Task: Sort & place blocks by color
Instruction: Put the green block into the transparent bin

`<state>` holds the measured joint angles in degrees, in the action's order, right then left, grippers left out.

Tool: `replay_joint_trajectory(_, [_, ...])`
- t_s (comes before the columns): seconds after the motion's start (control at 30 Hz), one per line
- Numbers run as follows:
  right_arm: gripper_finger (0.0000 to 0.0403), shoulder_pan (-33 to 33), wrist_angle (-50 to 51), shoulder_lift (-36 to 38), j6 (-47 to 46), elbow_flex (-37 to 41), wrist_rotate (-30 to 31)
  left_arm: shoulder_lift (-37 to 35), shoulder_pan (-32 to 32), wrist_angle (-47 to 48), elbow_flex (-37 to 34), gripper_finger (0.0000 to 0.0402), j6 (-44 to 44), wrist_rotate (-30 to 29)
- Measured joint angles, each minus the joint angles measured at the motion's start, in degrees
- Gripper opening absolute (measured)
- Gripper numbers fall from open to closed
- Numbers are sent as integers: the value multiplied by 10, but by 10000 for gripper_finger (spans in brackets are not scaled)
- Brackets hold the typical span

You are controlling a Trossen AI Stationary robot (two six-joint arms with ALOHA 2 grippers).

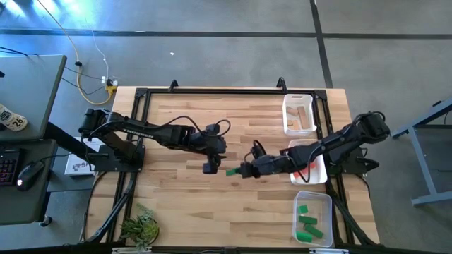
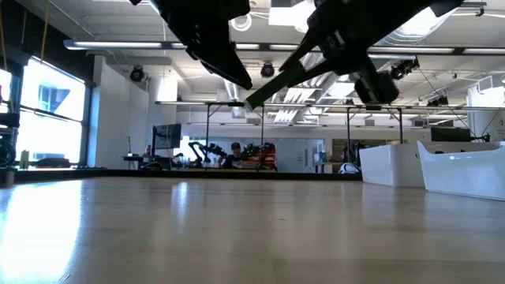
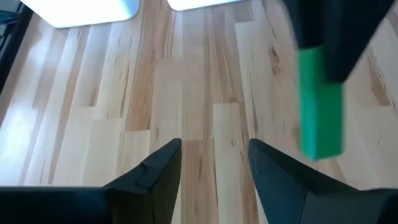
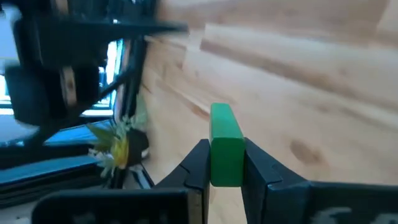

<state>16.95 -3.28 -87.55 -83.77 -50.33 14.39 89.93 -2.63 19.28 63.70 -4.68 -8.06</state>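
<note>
Only wrist-close: green block (image 4: pixel 226 151) pinched between right tool (image 4: pixel 225 163) fingers

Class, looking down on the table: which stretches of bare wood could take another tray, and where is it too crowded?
Free: the wood between the left gripper and the plant, and the strip along the far edge. Crowded: the right side, with three trays and the right gripper holding a green block.

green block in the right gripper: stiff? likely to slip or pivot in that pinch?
Probably rigid: the green block keeps straight edges in the right gripper. Likely light, since it is held clear of the table. It could pivot: it is pinched near one end, with most of its length sticking out.
</note>
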Motion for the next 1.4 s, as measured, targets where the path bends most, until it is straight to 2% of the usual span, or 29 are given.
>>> replay_joint_trajectory(0.3, [34,61,45,0,-74,0,14,0,0,11,0,171,0,-1])
replay_joint_trajectory(0.53, [34,104,120,14,-137,0,-21,0,0,10,0,170,0,-1])
replay_joint_trajectory(0.8, [34,162,209,75,-212,0,47,0,-8,10,0,170,0,-1])
replay_joint_trajectory(1.07, [34,189,287,127,-215,0,36,1,-26,10,-1,170,4,-1])
replay_joint_trajectory(1.4, [34,230,397,213,-214,0,33,1,-49,-13,-1,170,91,-1])
